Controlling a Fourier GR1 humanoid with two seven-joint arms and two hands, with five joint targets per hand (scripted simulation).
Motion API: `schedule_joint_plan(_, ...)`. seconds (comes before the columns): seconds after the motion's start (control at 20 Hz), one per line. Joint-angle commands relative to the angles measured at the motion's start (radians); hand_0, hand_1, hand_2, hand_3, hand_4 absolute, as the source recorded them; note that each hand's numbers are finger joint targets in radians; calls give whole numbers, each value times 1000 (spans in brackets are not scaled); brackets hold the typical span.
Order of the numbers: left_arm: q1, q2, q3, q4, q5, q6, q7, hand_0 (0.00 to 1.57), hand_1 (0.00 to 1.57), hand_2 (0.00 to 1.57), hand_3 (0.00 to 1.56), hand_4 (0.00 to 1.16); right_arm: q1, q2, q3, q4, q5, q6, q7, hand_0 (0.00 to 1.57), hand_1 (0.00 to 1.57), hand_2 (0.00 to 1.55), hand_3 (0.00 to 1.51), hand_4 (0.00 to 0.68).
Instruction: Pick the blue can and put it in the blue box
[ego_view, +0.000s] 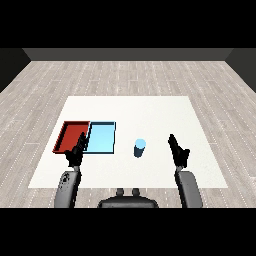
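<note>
A blue can (140, 148) stands upright on the white table (150, 115), a little right of the light blue tray (101, 138). My right hand (178, 152) hovers to the can's right with straight fingers, apart from it. At the left, my left hand (77, 151) is raised over the near edge where the red tray (71, 136) and the light blue tray meet, fingers straight, holding nothing. Both trays hold nothing that I can see.
The two trays lie side by side at the table's left. Bare white surface stretches behind the can and to the far right. Grey wooden floor surrounds the table.
</note>
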Motion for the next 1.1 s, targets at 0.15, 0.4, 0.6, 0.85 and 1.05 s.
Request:
schedule_joint_plan(0.15,-15,-7,-16,17,-22,-27,11,0,0,0,0,0,-12,28,20,-46,46,-17,0,0,0,0,0,0)
schedule_joint_plan(0.4,-35,-43,39,-109,102,-72,-269,0,0,0,0,0,-31,102,39,-122,-100,61,-204,0,0,0,0,0)
schedule_joint_plan(0.6,8,-75,25,-65,113,-99,-374,0,0,0,0,0,-19,53,-4,-94,-146,146,-267,0,0,0,0,0)
schedule_joint_plan(0.85,-12,-72,34,41,103,-119,-469,0,0,0,0,0,-11,92,26,-69,-116,127,-305,0,0,0,0,0)
schedule_joint_plan(1.05,76,-77,16,-20,124,-145,-472,0,0,0,0,0,-2,62,-10,-92,-150,149,-282,0,0,0,0,0)
